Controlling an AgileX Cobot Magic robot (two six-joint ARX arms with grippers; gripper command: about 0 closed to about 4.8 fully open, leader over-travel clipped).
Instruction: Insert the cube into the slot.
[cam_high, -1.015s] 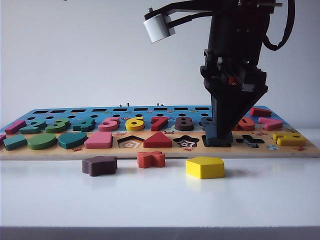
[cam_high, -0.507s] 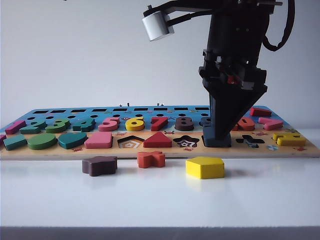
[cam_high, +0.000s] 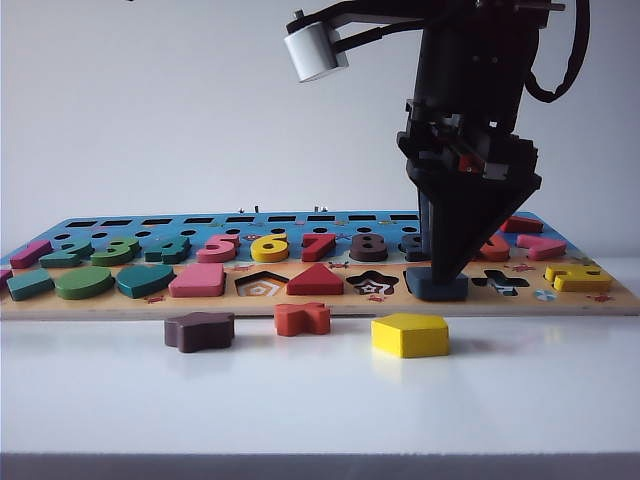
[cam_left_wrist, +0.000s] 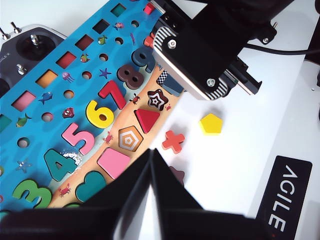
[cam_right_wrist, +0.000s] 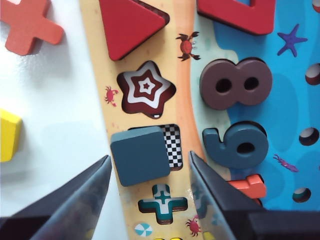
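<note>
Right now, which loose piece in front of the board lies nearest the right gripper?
The yellow pentagon block, almost directly in front of the right gripper; the orange cross and brown block lie farther left.

The right gripper (cam_high: 441, 272) points down over the puzzle board (cam_high: 320, 300), its fingertips just above the cube (cam_high: 437, 288), which sits at the board's front edge. On the white table (cam_high: 320, 400) lie a brown star-like block (cam_high: 199, 330), an orange cross (cam_high: 302, 318) and a yellow pentagon (cam_high: 410, 334).

The cube (cam_right_wrist: 141, 156), a flat slate-blue square block, lies skewed over the slot (cam_right_wrist: 172, 145), covering most of it and reaching close to the board's near edge. A strip of the slot's black-and-white checkered floor shows beside the block, which is not seated.
</note>
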